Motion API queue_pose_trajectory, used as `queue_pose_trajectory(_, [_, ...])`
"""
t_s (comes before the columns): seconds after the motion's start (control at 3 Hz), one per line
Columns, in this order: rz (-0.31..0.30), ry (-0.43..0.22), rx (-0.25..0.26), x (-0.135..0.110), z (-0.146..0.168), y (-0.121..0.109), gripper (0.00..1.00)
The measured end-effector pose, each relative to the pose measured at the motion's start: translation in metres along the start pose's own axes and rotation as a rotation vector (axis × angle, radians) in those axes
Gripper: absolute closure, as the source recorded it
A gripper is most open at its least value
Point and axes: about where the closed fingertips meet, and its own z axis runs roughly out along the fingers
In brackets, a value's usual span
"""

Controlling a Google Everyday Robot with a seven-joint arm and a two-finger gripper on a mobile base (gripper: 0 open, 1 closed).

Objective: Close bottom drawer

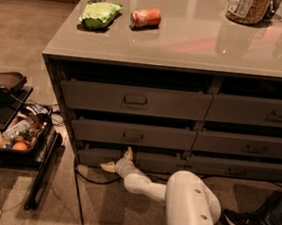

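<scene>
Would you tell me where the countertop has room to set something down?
The countertop is bare between the can and the jar, and along its front edge. The green bag crowds its far left. The gripper sits low at the bottom drawer.

Six drawers (134, 100); one tool (117, 160) at the bottom drawer (98, 156).

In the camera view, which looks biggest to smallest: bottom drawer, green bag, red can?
1. Bottom drawer, by far the widest.
2. Green bag.
3. Red can, beside the bag, so about equally distant.
The end effector is at the drawer's front, near its middle.
</scene>
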Motion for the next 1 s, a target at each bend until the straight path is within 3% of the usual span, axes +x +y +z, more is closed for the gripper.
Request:
queue_pose_trajectory(0.33, [-0.031,-0.012,0.039,-0.014,-0.018,0.002,0.0])
queue_pose_trajectory(1.0, [0.027,0.02,0.043,0.003,-0.036,0.014,0.0])
